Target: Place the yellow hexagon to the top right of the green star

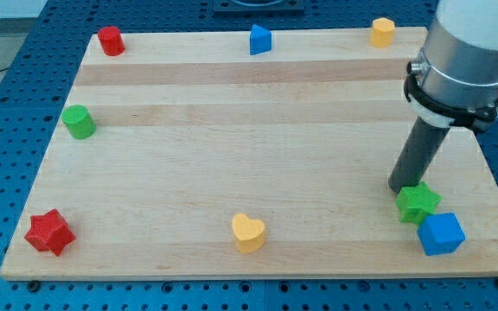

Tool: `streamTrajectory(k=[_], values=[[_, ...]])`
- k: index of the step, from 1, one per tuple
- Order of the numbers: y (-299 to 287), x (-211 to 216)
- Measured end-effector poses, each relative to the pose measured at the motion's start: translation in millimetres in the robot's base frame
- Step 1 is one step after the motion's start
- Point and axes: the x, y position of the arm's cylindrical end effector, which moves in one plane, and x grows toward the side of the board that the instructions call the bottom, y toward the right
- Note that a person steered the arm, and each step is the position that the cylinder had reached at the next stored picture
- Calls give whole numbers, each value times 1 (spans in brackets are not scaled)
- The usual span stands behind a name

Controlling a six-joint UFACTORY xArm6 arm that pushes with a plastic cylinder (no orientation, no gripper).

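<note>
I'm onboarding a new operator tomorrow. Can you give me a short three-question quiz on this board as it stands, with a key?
1. True or false: my tip stands right beside the green star, at its upper left.
2. Which block touches or nearly touches the green star? A) the yellow heart B) the blue cube C) the red star
3. Fill in: the yellow hexagon sits near the view's top ____ corner of the wooden board.

Key: 1 true. 2 B. 3 right.
</note>
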Motion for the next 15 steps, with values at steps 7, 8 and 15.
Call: streamTrajectory(k=[7,8,15], values=[[-7,-319],[-11,-304],[-23,-85]])
